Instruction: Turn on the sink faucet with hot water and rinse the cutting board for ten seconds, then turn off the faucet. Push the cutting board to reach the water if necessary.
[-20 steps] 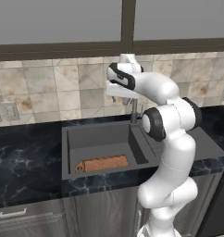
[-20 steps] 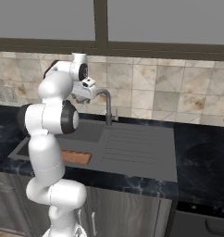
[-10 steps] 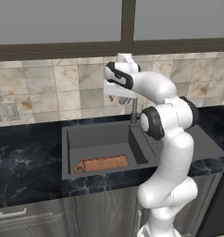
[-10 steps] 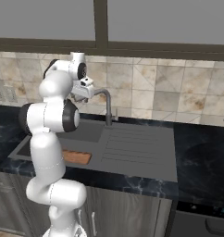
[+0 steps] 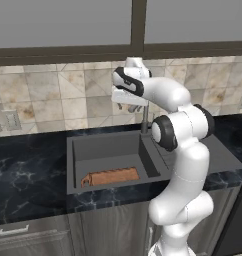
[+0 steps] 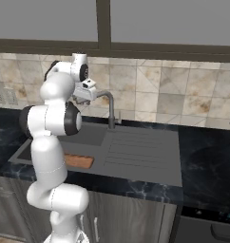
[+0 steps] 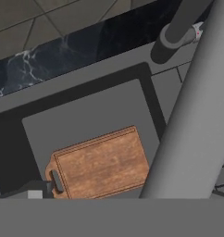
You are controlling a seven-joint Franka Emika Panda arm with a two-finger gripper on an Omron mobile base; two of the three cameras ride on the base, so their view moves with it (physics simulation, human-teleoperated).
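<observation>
The sink faucet (image 5: 144,119) (image 6: 110,110) stands behind the sink (image 5: 105,144) (image 6: 95,135), its bent spout reaching over the basin. My gripper (image 5: 128,106) (image 6: 83,100) hangs high beside the spout's end, above the basin; I cannot make out whether its fingers are apart. In the hand view the spout (image 7: 197,106) crosses close by as a thick grey bar, with the small lever (image 7: 197,32) at the faucet's base. The reddish-brown cutting board (image 5: 112,177) (image 6: 80,161) (image 7: 102,164) lies flat on the basin floor by the front wall, loop handle to the left. The water is out of view.
A ribbed drainboard (image 6: 136,149) lies right of the basin. Black marble counter (image 5: 28,172) (image 6: 207,152) runs on both sides. The tiled wall (image 5: 53,100) and a window stand close behind the faucet, with wall outlets (image 5: 8,120) at the left.
My hand has edged slightly left and along the spout toward its end. The cutting board and the faucet have stayed put.
</observation>
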